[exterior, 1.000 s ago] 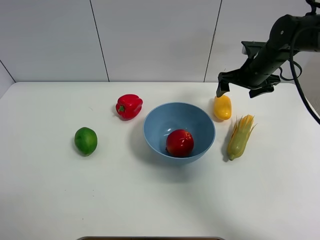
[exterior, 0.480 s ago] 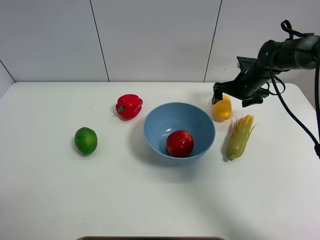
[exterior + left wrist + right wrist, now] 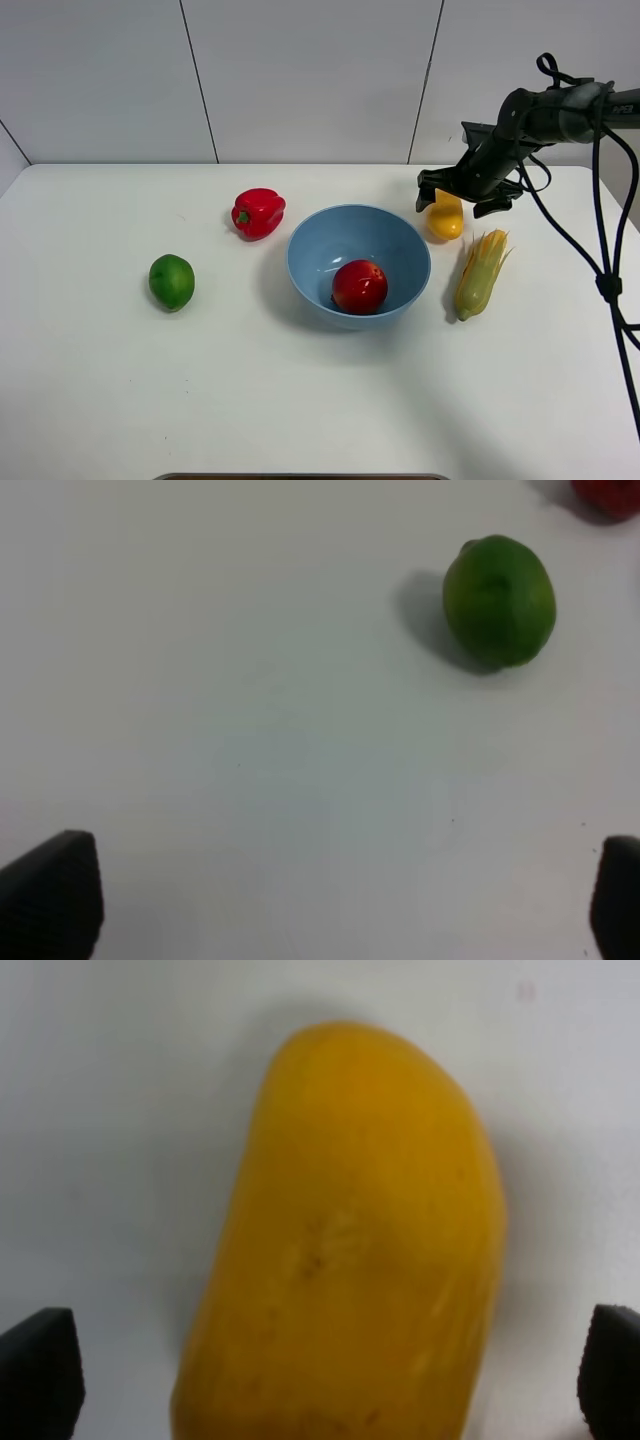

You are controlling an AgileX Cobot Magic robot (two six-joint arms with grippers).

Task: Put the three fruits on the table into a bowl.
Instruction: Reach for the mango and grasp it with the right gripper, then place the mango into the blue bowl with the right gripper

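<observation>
Item in hand: mango-like fruit [image 3: 446, 219], oblong, yellow-orange, judged the second of the three fruits to go in. It is lying on the table [image 3: 300, 400] toward the far right corner, just beside the far-right rim of the bowl [image 3: 301, 243] and just beyond the tip of the corn ear [image 3: 480, 272], apparently touching neither. Its long axis is running roughly from the far edge toward the near edge, slightly slanted. Both ends are rounded, and the far end is sitting under the right gripper [image 3: 456, 196]. Right gripper: jaws standing fully apart and holding nothing, with one finger showing on each side of the fruit's narrow width in the wrist view, so the bite is lining up across the short axis. Whether the fingers are touching the fruit cannot be told. Handling note, as a judgement: the pads are needing to sink level with the fruit's widest belly, centred along its length, before closing gently. A grip near one end is risking a swivel or a slip on the smooth skin. Other stock: red apple-like fruit [image 3: 360, 286] is resting inside the bowl. Lime-like fruit [image 3: 172, 281] is sitting toward the left edge, well apart from the bowl. Left gripper [image 3: 330, 900] is hanging over bare table with the lime in view ahead, jaws wide, empty. Red bell pepper [image 3: 258, 212], not wanted, is lying just beyond the bowl's far-left rim.
</observation>
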